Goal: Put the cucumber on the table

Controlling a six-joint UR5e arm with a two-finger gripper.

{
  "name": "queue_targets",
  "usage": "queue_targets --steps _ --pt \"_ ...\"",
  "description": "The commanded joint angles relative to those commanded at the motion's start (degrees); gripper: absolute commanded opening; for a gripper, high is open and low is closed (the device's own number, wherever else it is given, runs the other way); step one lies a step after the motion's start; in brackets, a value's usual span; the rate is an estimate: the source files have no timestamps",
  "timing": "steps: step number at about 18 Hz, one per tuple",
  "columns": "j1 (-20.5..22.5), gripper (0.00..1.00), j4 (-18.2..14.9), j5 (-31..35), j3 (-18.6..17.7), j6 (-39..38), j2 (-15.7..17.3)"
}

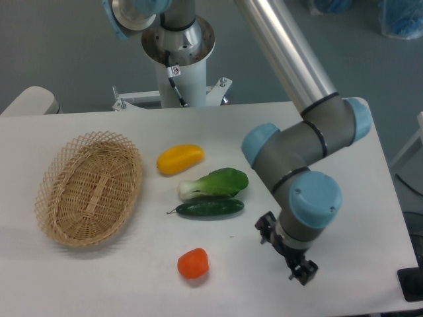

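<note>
The cucumber [208, 208] is slim, dark green and glossy. It lies flat on the white table [370, 152], just below the leafy green vegetable, with its thin stem tail pointing left. My gripper [303, 271] hangs under the blue wrist near the table's front right, well to the right of the cucumber and apart from it. It holds nothing. Its dark fingers are spread wide apart.
A leafy green vegetable with a white stalk [215, 183] and a yellow pepper [180, 158] lie behind the cucumber. An orange-red pepper [193, 263] lies in front. An oval wicker basket [89, 187] stands at the left. The arm's elbow [284, 155] hangs over the table's right half.
</note>
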Motion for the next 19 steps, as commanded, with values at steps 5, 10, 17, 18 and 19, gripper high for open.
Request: queue_targets --steps 5,10,17,18,19 --pt "0.17 1.0 -1.41 0.35 4.05 0.0 -2.38" --pt "0.18 1.0 -1.23 1.49 4.84 -0.18 -3.43" --pt "0.18 1.0 -1.23 2.11 4.76 -0.7 -3.79" --pt "0.18 1.0 -1.23 2.02 4.59 -0.7 -3.79" --pt "0.18 1.0 -1.23 2.11 4.58 -0.62 -3.79"
